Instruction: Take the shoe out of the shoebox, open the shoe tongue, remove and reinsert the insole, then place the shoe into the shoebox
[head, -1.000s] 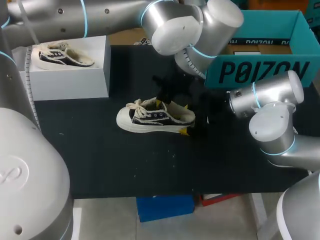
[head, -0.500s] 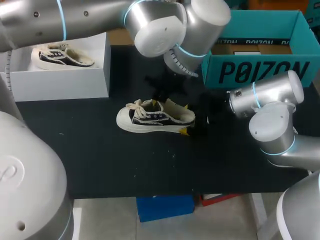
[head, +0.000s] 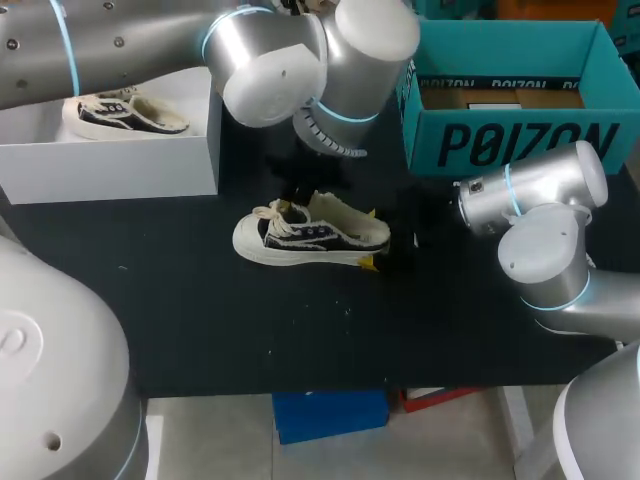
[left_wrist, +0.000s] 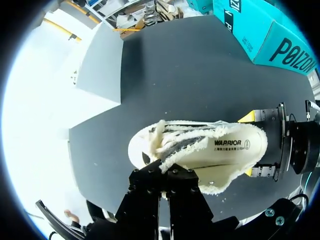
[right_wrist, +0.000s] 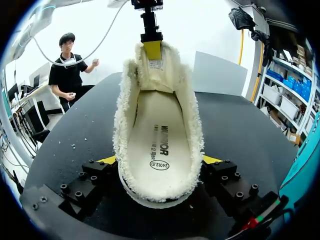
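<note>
Leftward the left arm (head: 270, 60) has swung above the black bench (head: 200, 320); left jaws pinch the tongue (right_wrist: 156, 70), right jaws clamp the shoe (head: 300, 240).

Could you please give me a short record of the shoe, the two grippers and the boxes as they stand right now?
shoe: upright on the black table, outside the teal shoebox
insole: lying inside the shoe
right gripper: fingers on both sides of the heel, shut on it
left gripper: shut on the tongue
white box: holds a second shoe
</note>
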